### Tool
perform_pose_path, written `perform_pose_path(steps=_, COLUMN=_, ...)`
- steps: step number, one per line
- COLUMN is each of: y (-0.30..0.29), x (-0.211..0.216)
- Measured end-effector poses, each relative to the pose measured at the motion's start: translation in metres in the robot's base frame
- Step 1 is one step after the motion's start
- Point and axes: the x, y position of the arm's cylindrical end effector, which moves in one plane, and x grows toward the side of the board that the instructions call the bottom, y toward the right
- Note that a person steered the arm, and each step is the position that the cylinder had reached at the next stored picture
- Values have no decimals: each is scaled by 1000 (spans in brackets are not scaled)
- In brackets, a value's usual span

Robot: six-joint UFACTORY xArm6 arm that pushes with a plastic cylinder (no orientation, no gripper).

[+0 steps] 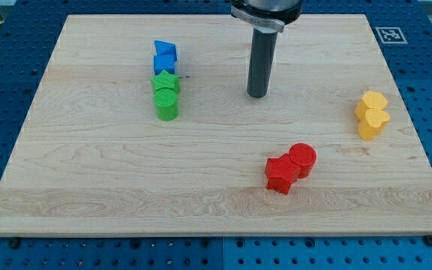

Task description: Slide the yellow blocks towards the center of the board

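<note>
Rod and my tip [258, 95]: the rod is standing upright over the upper middle of the wooden board [88, 195], with my tip resting on bare wood, touching no block. There are no jaws on this rod, so there is nothing to be apart, together or clamped.

Yellow blocks: the yellow hexagonal block [373, 101] and the yellow heart-shaped block [373, 124] are sitting pressed together near the board's right edge, well apart from my tip and to its right.

Red blocks: the red cylinder [303, 158] and the red star-shaped block [280, 174] are lying in contact toward the bottom edge, right of centre.

Left group: two blue blocks [165, 57], shapes unclear, are sitting just above the green blocks [166, 94], one of them a cylinder, left of my tip.

A printed marker [390, 34] is showing at the board's top right corner.
</note>
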Motion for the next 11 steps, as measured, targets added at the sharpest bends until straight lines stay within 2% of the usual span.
perform_pose_path(steps=1, y=47, x=-9)
perform_pose_path(steps=2, y=121, x=-13)
perform_pose_path(steps=3, y=203, x=-13)
perform_pose_path(steps=4, y=253, x=0)
perform_pose_path(steps=5, y=259, x=28)
perform_pose_path(steps=6, y=257, x=32)
perform_pose_path(steps=7, y=231, x=53)
perform_pose_path(steps=8, y=229, x=53)
perform_pose_path(steps=11, y=161, x=50)
